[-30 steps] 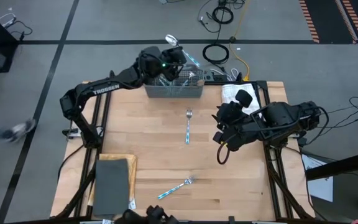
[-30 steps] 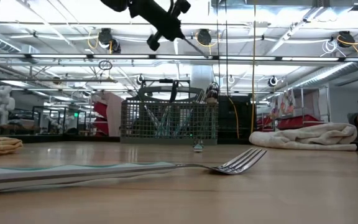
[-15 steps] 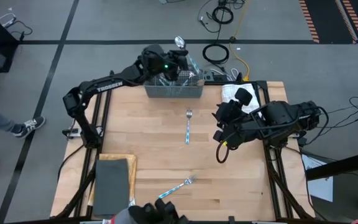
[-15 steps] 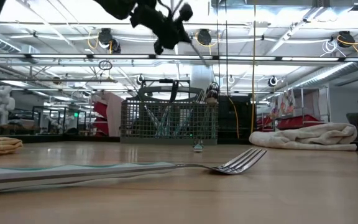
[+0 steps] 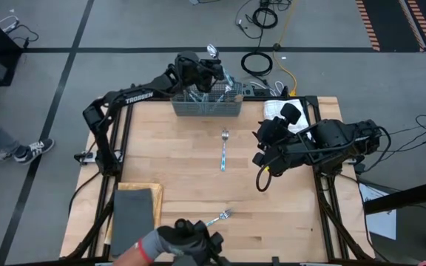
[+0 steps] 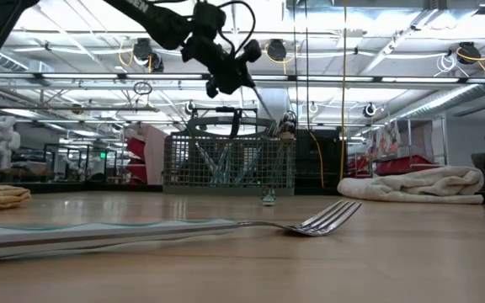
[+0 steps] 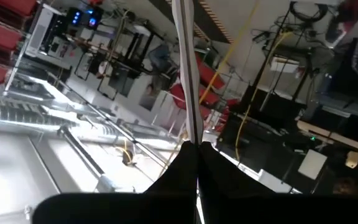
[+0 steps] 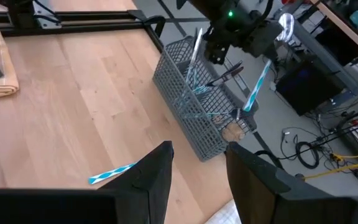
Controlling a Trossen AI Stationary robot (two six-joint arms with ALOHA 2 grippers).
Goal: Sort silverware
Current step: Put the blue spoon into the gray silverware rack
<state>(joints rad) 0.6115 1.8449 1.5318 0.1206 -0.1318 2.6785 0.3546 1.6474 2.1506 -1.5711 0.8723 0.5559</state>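
Above the basket [image 5: 206, 106], the left gripper [image 5: 211, 65] is closed on a spoon [image 8: 268, 54].
Right gripper [image 5: 262, 164] hangs open near a fork [image 5: 224, 149].

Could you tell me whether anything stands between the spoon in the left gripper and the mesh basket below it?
Nothing visible does. The left gripper holds the spoon tilted above the basket, with open air between them.

High view: straight down over the table [image 5: 183, 170]. Low view: level at tabletop. Wrist views: along each arm. All but the left wrist view show the mesh basket [image 5: 206, 108].
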